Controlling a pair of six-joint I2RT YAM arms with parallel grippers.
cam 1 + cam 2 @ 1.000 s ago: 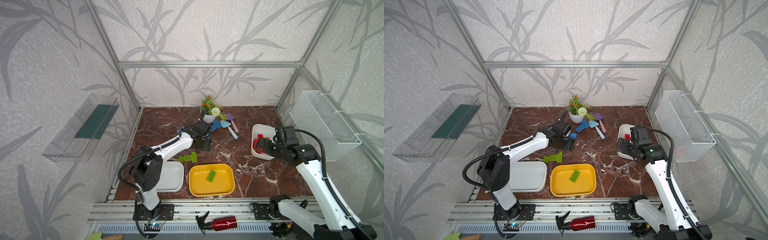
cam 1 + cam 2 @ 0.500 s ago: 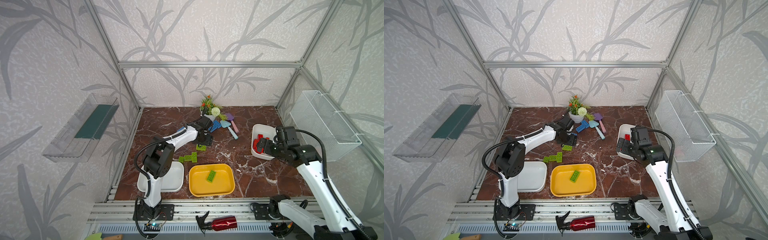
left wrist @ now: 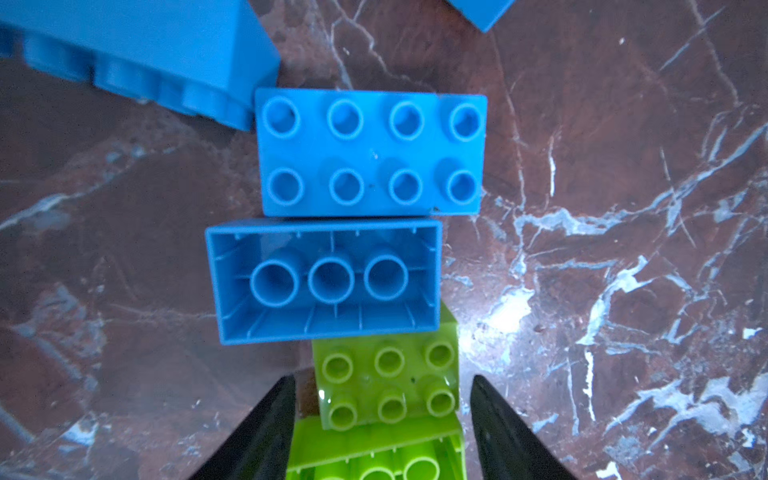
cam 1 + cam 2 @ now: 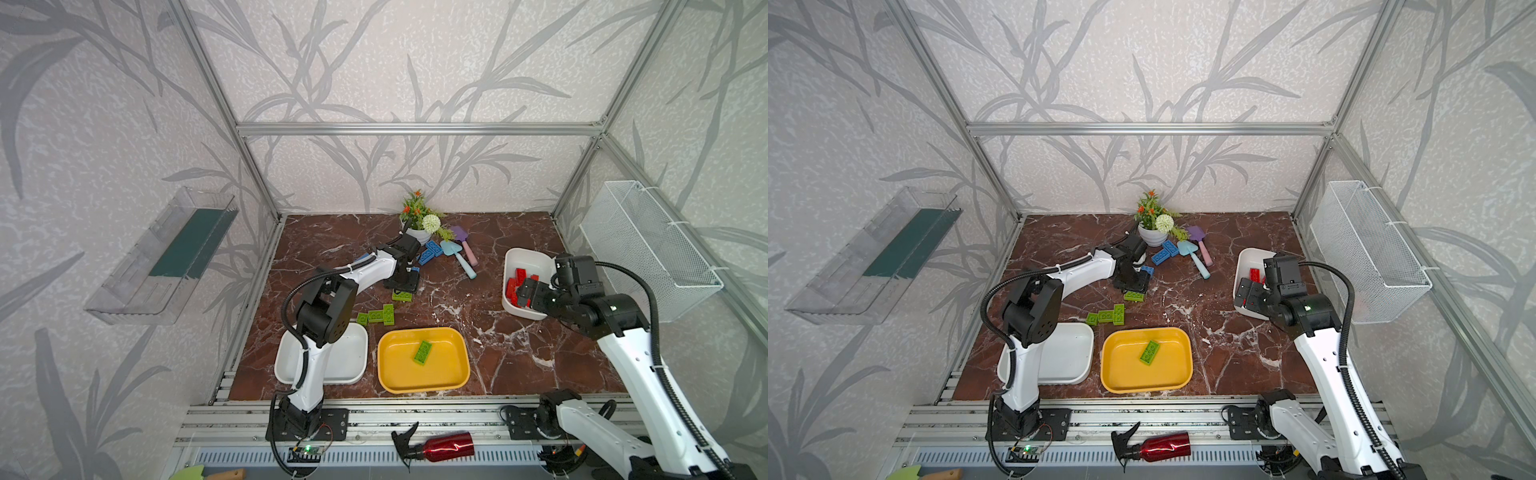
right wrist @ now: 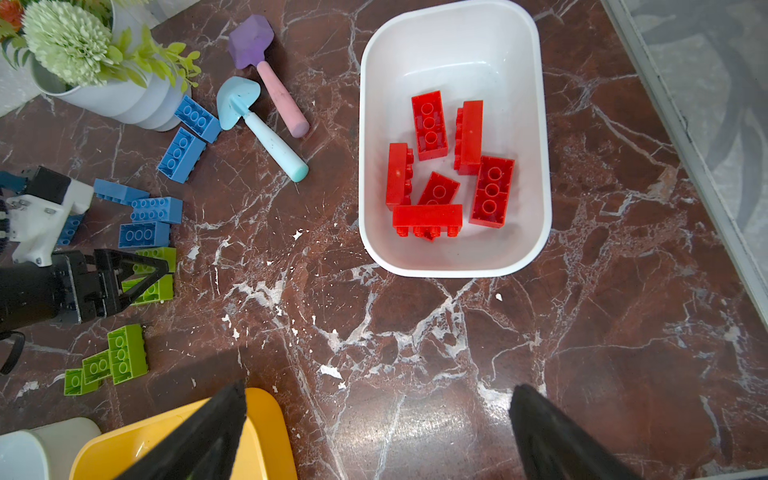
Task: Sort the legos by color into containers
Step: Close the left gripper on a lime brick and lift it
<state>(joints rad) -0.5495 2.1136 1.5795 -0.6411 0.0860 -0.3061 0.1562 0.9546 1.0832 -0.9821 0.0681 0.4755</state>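
My left gripper (image 3: 382, 378) (image 4: 405, 284) is low over the table, open, its jaws straddling two touching lime green legos (image 3: 388, 384); a thin gap shows beside one finger. Beyond them lie blue legos (image 3: 370, 151), one studs-up and one hollow side up (image 3: 324, 282). More blue legos (image 4: 430, 251) lie by the flower pot. A green cluster (image 4: 378, 315) sits nearer the front. The yellow container (image 4: 461, 345) holds one green lego (image 4: 422, 352). A white container (image 5: 457, 266) holds several red legos (image 5: 428, 124). My right gripper (image 5: 379, 390) (image 4: 525, 293) hovers open and empty beside it.
A second white container (image 4: 353, 353) sits at the front left, partly behind my left arm. A white flower pot (image 4: 419, 235) and two pastel shovels (image 4: 461, 259) stand at the back. A wire basket (image 4: 648, 245) hangs on the right wall.
My left arm's elbow has swung up and toward the middle, and its jaws have narrowed around the green legos. The right arm has not moved.
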